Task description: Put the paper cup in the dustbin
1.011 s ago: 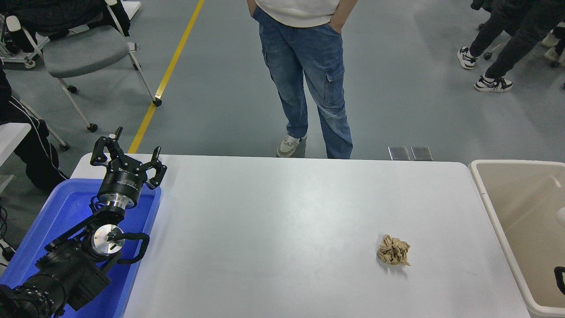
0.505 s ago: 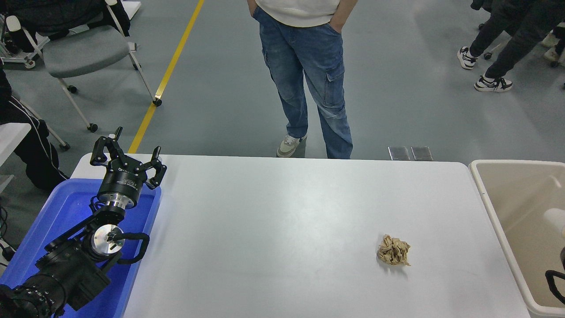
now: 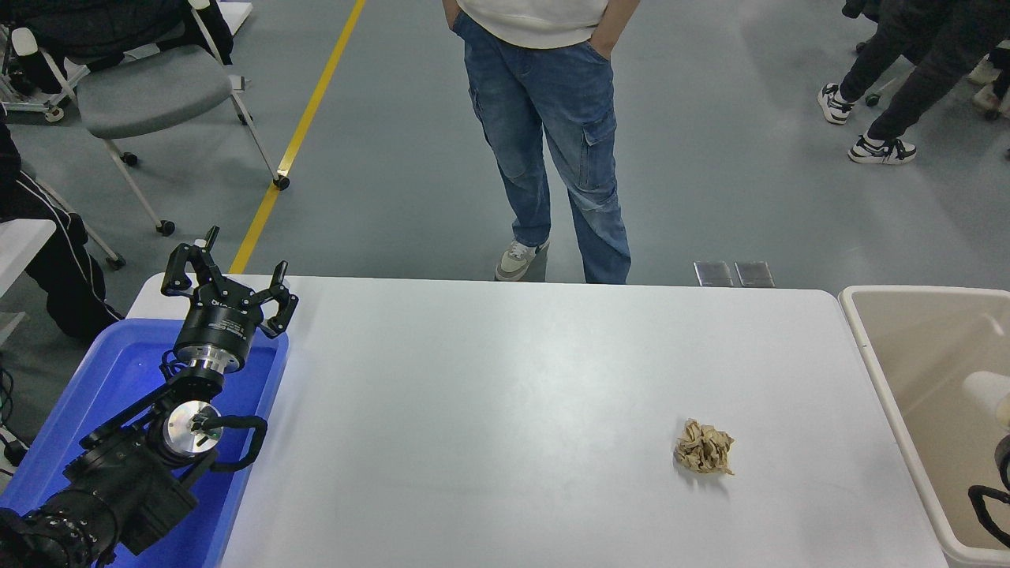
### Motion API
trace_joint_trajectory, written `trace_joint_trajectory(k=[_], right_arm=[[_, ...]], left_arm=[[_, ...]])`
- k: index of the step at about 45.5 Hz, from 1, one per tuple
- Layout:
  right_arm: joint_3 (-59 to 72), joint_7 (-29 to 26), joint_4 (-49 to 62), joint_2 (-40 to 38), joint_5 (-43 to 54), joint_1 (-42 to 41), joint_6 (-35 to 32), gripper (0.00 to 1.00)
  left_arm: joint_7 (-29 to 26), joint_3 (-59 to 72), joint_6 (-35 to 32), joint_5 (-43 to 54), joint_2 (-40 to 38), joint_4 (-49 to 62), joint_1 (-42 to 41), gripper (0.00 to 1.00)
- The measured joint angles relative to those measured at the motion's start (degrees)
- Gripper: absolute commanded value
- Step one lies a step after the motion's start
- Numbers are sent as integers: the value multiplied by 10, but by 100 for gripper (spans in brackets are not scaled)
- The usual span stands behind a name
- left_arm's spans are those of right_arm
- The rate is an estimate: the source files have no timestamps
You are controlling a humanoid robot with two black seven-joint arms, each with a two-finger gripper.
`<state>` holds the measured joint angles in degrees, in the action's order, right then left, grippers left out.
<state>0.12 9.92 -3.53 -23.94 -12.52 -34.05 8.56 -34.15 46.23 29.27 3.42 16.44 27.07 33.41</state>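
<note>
Keep the right end effector, its grip unreadable, over the dustbin when dropping the paper cup.

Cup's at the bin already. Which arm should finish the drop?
Right. The paper cup is within the dustbin outline at the right edge, the right arm just beside it. The left gripper is parked over the blue tray, far left.

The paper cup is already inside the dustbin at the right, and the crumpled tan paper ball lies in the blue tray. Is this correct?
Not quite. The head view shows the crumpled tan paper ball lying on the white table, toward its right side, far from the blue tray. The rest holds: the paper cup shows inside the dustbin at the right.
</note>
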Motion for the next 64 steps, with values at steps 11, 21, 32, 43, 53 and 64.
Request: trace_joint_trajectory(k=[11, 21, 32, 43, 53, 64], right_arm=[[-6, -1, 9, 2, 0, 3, 22, 99], [-8, -1, 12, 3, 1, 3, 29, 99], [-8, -1, 13, 4, 3, 0, 31, 99], [-3, -1, 13, 4, 4, -9, 29, 99], [-72, 2, 11, -11, -3, -23, -59, 99], [-194, 36, -1, -34, -6, -31, -171, 99]], left_arm=[[0, 0, 0, 0, 0, 0, 0, 100], [0, 0, 0, 0, 0, 0, 0, 100], [0, 0, 0, 0, 0, 0, 0, 100], [0, 0, 0, 0, 0, 0, 0, 100], [0, 0, 0, 0, 0, 0, 0, 100], [0, 0, 0, 0, 0, 0, 0, 100]])
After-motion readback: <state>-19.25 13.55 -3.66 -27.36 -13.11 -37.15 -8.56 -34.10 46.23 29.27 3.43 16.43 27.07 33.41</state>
